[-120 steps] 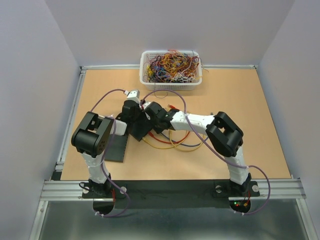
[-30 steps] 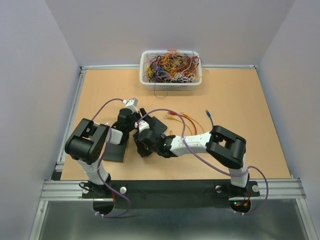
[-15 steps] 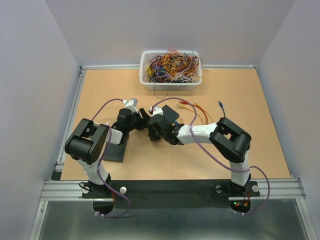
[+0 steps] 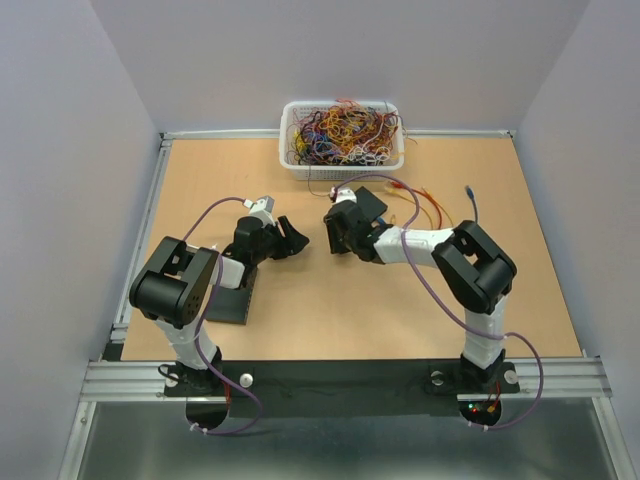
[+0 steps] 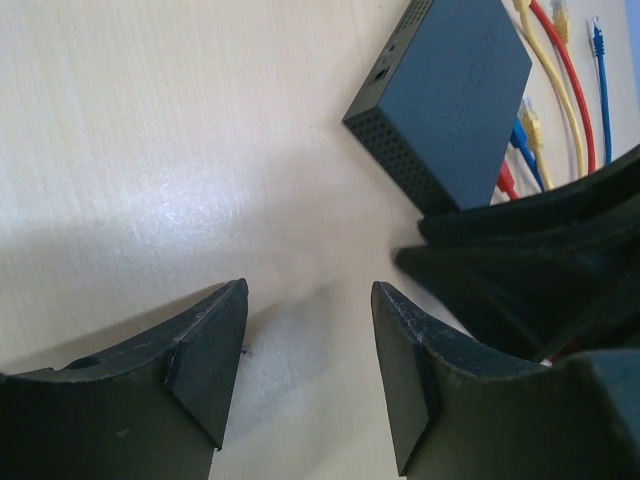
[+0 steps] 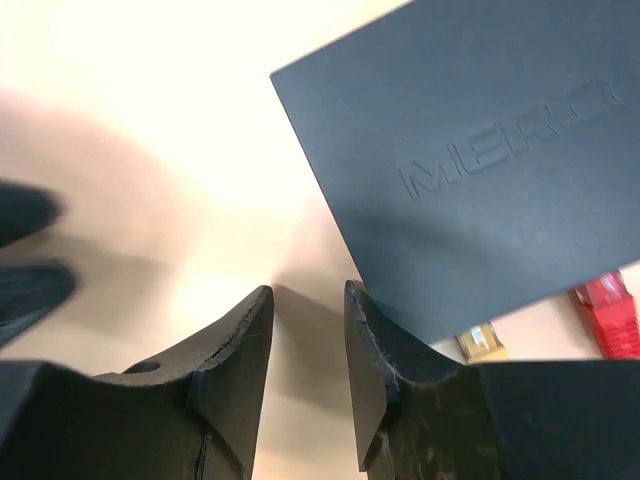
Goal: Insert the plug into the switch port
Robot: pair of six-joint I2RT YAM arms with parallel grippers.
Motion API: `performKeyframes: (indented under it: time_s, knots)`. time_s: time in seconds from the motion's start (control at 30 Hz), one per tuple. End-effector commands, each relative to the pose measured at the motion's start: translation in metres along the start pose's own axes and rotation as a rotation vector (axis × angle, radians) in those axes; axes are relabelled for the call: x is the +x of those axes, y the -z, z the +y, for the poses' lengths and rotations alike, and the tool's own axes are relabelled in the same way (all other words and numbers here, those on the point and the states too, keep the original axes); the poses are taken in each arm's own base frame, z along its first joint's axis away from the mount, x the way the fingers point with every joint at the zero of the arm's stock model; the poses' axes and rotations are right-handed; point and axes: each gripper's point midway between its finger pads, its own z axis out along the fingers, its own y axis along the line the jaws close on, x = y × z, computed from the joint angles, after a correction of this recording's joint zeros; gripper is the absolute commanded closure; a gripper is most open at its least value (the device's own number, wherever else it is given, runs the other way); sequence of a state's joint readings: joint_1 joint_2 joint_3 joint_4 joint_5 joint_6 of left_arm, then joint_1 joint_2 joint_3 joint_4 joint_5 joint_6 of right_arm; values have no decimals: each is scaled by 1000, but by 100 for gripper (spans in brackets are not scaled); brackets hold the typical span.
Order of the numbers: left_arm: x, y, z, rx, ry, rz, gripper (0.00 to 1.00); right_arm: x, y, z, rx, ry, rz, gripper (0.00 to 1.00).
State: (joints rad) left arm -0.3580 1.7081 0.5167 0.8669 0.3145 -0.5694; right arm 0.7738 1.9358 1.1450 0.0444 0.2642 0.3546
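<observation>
The switch (image 5: 450,90) is a flat dark box lying on the table; its lettered top (image 6: 480,150) fills the upper right of the right wrist view. In the top view the switch (image 4: 368,204) sits partly under my right wrist. A red plug (image 6: 605,300) and a yellow plug (image 6: 480,340) lie at its edge. My right gripper (image 6: 305,300) is open by a narrow gap with nothing in it, its right finger against the switch's corner. My left gripper (image 5: 308,295) is open over bare table, left of the switch. The two grippers (image 4: 290,238) (image 4: 333,228) face each other.
Red, yellow and blue cables (image 5: 565,60) trail from the switch's far side, ending at a blue plug (image 4: 470,195). A white basket (image 4: 342,135) of tangled wires stands at the back. A black flat box lies under my left arm.
My right gripper has swept from the near left toward the far right, with the switch and its cables moving along beside it. The left gripper has moved as well.
</observation>
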Motion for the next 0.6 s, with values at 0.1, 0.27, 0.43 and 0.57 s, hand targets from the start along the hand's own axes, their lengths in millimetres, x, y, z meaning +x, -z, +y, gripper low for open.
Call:
performKeyframes:
  time_s: [0.1,0.27,0.43,0.57]
  knots:
    - [36,5,28,-97,30,117,35,-20,18,-19,21,62,-29,60]
    - [37,4,29,-99,33,120,36,-26,45,-12,-47,47,-52,61]
    - [37,4,31,-105,36,120,36,-60,81,-28,5,20,-170,60]
    - [37,4,30,-102,33,119,36,-75,91,-73,91,-55,-155,60]
